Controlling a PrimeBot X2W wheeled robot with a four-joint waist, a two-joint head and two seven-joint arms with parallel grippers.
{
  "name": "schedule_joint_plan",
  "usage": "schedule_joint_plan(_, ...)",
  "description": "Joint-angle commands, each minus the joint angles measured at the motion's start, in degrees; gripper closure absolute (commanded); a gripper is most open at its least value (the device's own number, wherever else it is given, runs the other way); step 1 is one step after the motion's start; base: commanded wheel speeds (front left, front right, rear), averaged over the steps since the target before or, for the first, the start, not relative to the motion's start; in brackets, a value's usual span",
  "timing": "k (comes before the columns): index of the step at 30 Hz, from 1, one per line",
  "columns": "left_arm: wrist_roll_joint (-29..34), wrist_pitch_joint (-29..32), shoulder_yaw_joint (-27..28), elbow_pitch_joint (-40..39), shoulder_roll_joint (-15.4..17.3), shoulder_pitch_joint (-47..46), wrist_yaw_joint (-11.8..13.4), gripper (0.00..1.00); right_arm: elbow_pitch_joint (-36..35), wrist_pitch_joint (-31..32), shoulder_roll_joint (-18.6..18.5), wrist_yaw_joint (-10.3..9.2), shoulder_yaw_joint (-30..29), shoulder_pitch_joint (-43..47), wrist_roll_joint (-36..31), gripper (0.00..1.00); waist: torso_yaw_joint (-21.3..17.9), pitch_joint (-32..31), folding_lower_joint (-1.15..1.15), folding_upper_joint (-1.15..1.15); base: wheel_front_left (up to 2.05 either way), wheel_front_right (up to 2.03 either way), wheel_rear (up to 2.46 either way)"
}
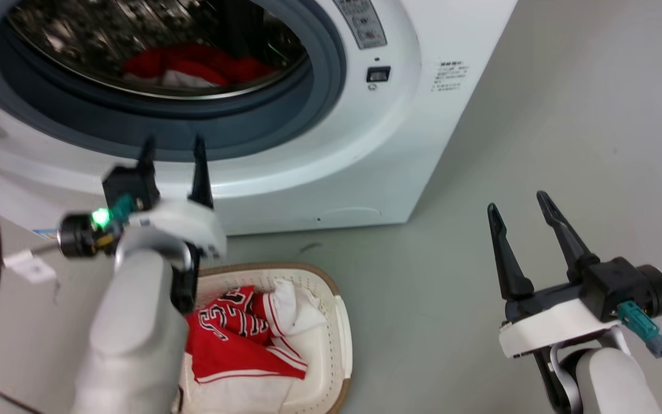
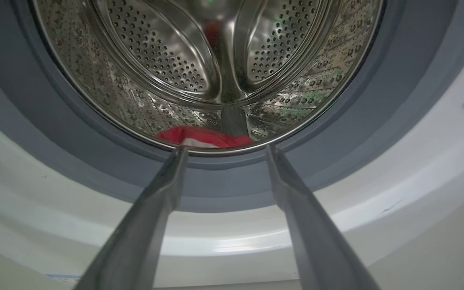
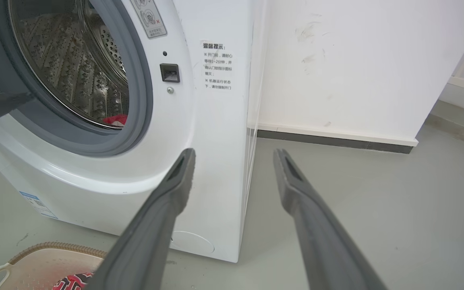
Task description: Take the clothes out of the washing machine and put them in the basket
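Left gripper [image 1: 173, 144]: fingers spread wide and holding nothing, with the tips level with the lower gasket lip and aimed into the drum [image 2: 155, 60], apparently lined up for a reach inside.
Red garment [image 1: 193, 66]: just beyond the left fingertips, low on the drum floor where loose cloth settles, with a strip of white showing in it.
Washing machine [image 1: 365, 144]: directly ahead of the left gripper, its porthole uncovered.
Basket [image 1: 339, 322]: below and behind the left wrist, close to the washer's foot, so a withdrawn garment would need only a short carry.
Jersey [image 1: 227, 339] and white cloth [image 1: 291, 307]: already lying in the basket.
Right gripper [image 1: 516, 202]: wide apart and empty, well off to the left gripper's right over bare floor, probably parked clear of the reach.
Progress: partly done, since one red piece remains in the drum.
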Motion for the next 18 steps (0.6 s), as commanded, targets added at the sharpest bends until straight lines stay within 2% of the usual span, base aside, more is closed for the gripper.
schedule_joint_plan(1,0.2,-0.15,-0.03,0.63,0.42,-1.57,-0.15,0.0,-0.21,-0.27,0.04,-0.04,0.2,-0.8,0.31,0.0,-1.24,1.86,0.01,0.0,0.0,0.0,0.0)
schedule_joint_plan(12,2.38,1.59,-1.16,15.86,6.22,-22.69,-0.98,0.0,1.05,-1.92,0.04,-0.04,2.44,-5.65,3.62,0.0,-5.87,11.81,0.01,0.0,0.0,0.0,0.0)
schedule_joint_plan(17,3.74,5.41,-2.29,21.19,9.97,-31.03,-1.21,0.0,2.5,-2.38,0.05,-0.04,3.63,-8.07,6.02,0.0,-8.94,15.86,0.01,0.0,0.0,0.0,0.0)
schedule_joint_plan(18,4.9,9.04,-3.18,23.76,12.39,-36.12,-1.5,0.0,2.53,-2.43,0.05,-0.04,4.4,-9.2,7.66,0.0,-10.88,18.19,0.01,0.0,0.0,0.0,0.0)
